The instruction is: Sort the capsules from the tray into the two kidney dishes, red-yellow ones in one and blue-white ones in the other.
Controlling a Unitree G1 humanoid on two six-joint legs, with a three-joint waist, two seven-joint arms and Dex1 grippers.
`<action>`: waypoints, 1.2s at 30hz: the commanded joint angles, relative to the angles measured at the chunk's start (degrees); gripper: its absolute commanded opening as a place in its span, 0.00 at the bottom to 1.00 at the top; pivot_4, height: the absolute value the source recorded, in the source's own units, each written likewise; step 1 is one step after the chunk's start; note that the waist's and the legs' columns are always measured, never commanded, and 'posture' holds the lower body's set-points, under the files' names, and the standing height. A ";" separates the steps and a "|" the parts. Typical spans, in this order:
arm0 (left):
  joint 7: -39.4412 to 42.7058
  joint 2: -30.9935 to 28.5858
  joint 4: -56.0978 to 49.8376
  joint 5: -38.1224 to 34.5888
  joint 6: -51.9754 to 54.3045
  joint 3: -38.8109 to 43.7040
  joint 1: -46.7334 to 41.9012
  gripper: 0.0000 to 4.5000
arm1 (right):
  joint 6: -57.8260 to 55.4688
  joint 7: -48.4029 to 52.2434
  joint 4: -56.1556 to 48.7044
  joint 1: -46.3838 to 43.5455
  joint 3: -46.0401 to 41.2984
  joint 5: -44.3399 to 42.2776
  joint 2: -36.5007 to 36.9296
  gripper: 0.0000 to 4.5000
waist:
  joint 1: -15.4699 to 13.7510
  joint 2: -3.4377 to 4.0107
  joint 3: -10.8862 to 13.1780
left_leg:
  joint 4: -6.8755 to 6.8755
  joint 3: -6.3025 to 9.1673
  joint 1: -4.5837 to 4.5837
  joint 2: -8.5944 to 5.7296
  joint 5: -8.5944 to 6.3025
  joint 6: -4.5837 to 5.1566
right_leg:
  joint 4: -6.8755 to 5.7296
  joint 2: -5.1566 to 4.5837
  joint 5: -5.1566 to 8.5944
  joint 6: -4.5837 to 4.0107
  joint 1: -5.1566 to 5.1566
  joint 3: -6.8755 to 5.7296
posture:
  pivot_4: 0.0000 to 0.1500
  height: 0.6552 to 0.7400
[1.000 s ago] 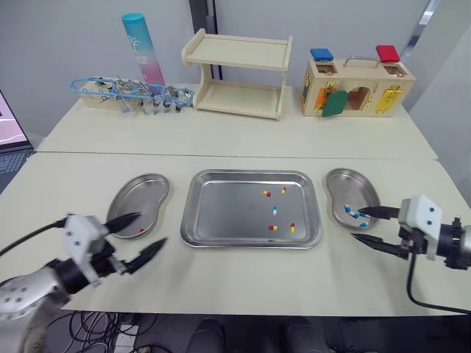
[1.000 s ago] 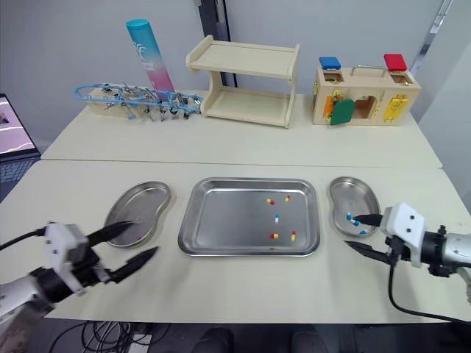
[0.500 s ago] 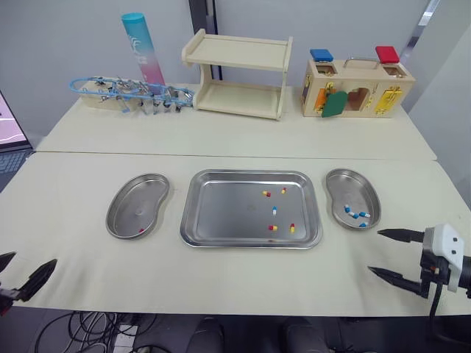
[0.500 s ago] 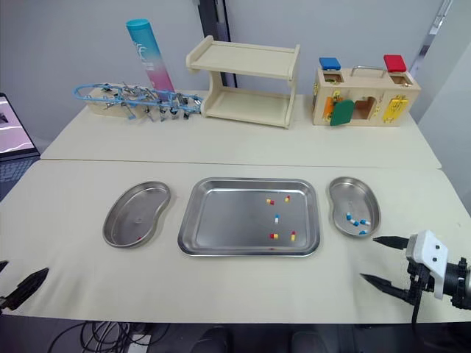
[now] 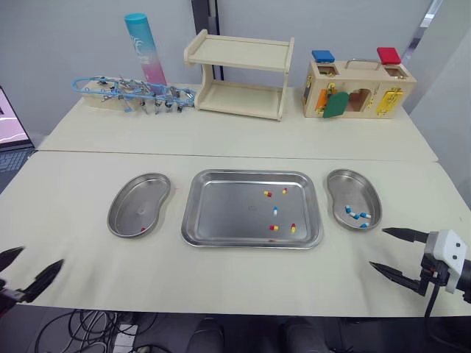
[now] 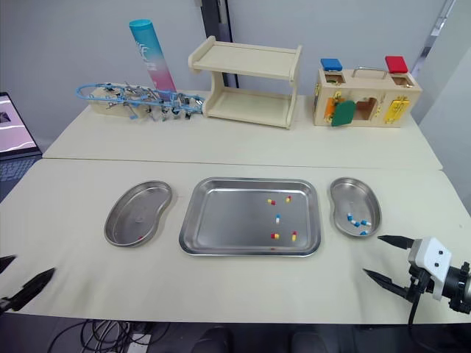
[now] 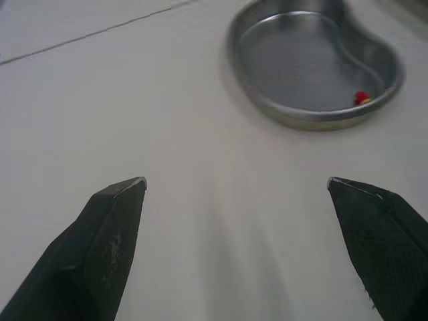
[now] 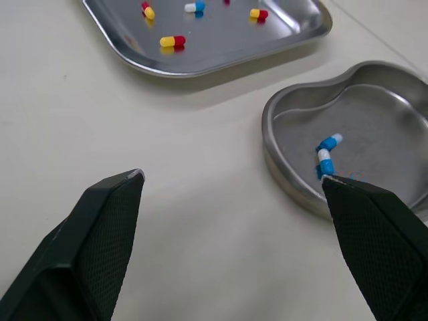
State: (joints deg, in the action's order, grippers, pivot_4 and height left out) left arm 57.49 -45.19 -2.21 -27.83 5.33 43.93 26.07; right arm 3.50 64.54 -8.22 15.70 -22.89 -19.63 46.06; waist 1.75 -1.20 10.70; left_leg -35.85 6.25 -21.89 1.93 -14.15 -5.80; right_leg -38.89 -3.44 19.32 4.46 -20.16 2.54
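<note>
The steel tray (image 5: 221, 213) lies mid-table and holds several red-yellow capsules (image 5: 273, 227) and one blue-white capsule (image 5: 275, 210). To its left, a kidney dish (image 5: 131, 209) holds one red-yellow capsule (image 7: 361, 98). The kidney dish on the right (image 5: 346, 193) holds four blue-white capsules (image 5: 356, 216). My left gripper (image 5: 37, 259) is open and empty at the near left table edge, well short of its dish (image 7: 314, 67). At the near right edge my right gripper (image 5: 378, 248) is open and empty, just in front of the right dish (image 8: 374, 120).
Along the back stand a rack of metal tools with a blue-pink tube (image 5: 142, 44), a wooden shelf (image 5: 237, 73) and a wooden lock box (image 5: 357, 88). A laptop (image 5: 7, 125) sits off the table's left end.
Both grippers have pulled back from over the kidney dishes to the near table edge, open and empty. Over the last half second the right one barely moved, but the left one is moving fast.
</note>
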 commanded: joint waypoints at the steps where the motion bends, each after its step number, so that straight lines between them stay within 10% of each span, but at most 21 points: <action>1: 3.03 -3.53 -7.63 -0.68 -0.05 -5.51 -4.15 1.00 | 0.81 -0.86 -4.17 0.17 1.02 -1.01 -0.75 0.99 | -0.14 0.01 0.00 | 0.00 0.00 0.00 0.00 0.00 0.00 | 0.00 0.00 0.00 0.00 0.00 0.00 | 1.00 1.00; 14: 6.62 -5.32 -17.40 0.93 15.36 -42.78 -38.53 1.00 | -4.97 -4.90 -15.46 1.52 8.86 -2.12 -3.20 0.99 | 0.17 0.08 0.03 | -0.08 -0.01 -0.01 0.00 0.00 0.01 | -0.06 0.02 -0.01 0.02 0.00 0.02 | 1.00 1.00; 21: 9.77 3.44 -5.94 9.02 13.14 -56.78 -54.23 0.73 | -6.34 -7.54 -17.90 2.53 10.88 -2.11 -4.49 1.00 | 0.02 0.08 0.03 | -0.18 0.02 -0.04 -0.01 0.01 0.01 | -0.10 0.03 -0.02 0.03 0.02 -0.01 | 1.00 1.00; 36: 17.77 19.62 21.26 21.43 0.24 -69.06 -69.95 0.73 | -4.67 -9.94 -17.11 4.63 13.02 -0.32 -6.66 1.00 | 0.19 0.08 0.03 | -0.20 0.03 -0.07 -0.03 0.01 0.01 | -0.08 0.04 -0.01 0.04 -0.01 -0.01 | 1.00 1.00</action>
State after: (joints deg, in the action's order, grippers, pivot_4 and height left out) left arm 74.38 -25.96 18.00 -7.39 7.33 -24.72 -42.80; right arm -1.72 55.35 -23.49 19.94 -9.83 -19.59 39.78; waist 1.94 -1.12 10.73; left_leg -36.04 6.28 -21.96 1.90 -14.14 -5.79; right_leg -38.98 -3.41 19.31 4.50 -20.18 2.53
